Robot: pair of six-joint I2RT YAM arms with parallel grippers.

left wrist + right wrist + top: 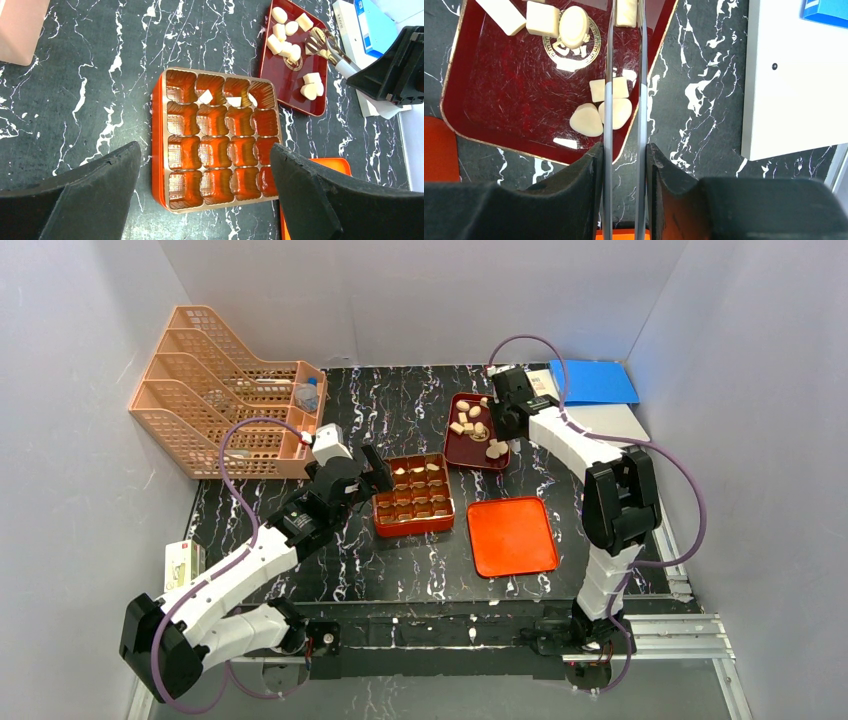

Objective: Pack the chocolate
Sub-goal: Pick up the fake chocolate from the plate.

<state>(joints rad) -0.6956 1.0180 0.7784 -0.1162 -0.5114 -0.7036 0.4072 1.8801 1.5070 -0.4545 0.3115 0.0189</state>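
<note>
**A:** Gripping anything, that right pincer [625,150]?

**B:** Yes. It is clamped on metal tongs [609,75], whose two arms reach forward over the dark red tray [499,100]. Loose chocolate [586,120] lies in the tray, some of it right under the tongs. I can't tell whether the tips touch a piece.

**A:** And the left pincer [205,149]?

**B:** Its jaws are spread wide with nothing in them. It hangs above the orange box [159,150], which has a few pieces in its far row.

**A:** What lies around them?

**B:** The tray sits just past the box's far right corner. An orange lid [512,536] lies on the surface [420,410] right of the box. A pink rack [220,380] stands far left and a blue folder [592,381] far right.
</note>
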